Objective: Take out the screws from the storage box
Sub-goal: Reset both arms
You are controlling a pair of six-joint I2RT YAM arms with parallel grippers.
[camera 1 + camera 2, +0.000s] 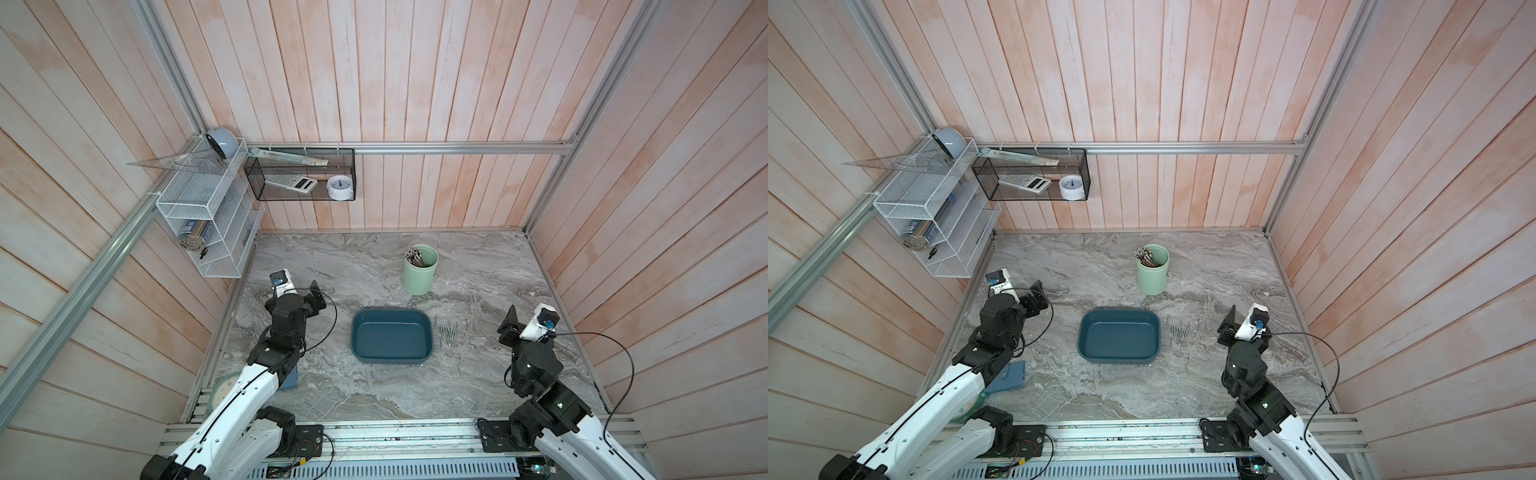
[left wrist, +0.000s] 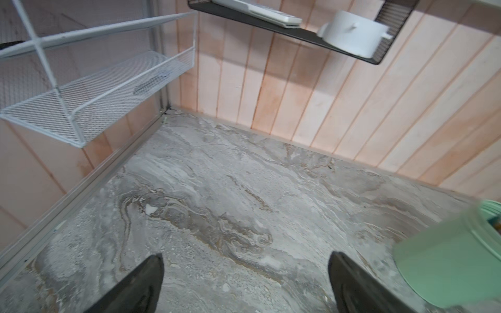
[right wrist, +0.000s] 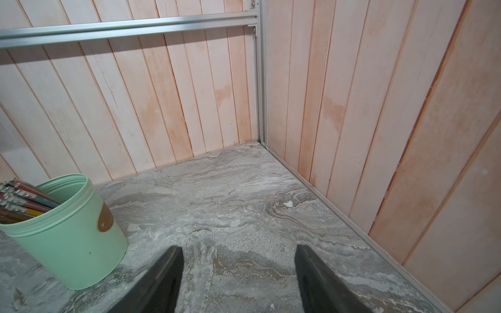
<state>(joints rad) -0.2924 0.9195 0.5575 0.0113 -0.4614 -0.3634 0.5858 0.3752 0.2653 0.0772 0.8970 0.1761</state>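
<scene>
The storage box (image 1: 390, 336) (image 1: 1119, 336), a dark teal tray, lies mid-table in both top views, and its inside looks bare. The screws (image 1: 448, 332) (image 1: 1179, 332) lie in a loose silver cluster on the marble just right of the tray, with one stray screw (image 1: 459, 369) nearer the front. My left gripper (image 1: 313, 299) (image 2: 246, 254) hovers left of the tray, open, with only marble between its fingers. My right gripper (image 1: 509, 322) (image 3: 238, 247) hangs right of the screws, open and holding nothing. Neither wrist view shows the tray or the screws.
A pale green cup (image 1: 419, 269) (image 3: 67, 233) holding pencil-like sticks stands behind the tray. A flat blue-grey case (image 1: 1009, 376) and a round clock (image 1: 224, 388) lie under the left arm. A white wire shelf (image 1: 208, 224) and a black mesh basket (image 1: 299, 174) hang on the walls.
</scene>
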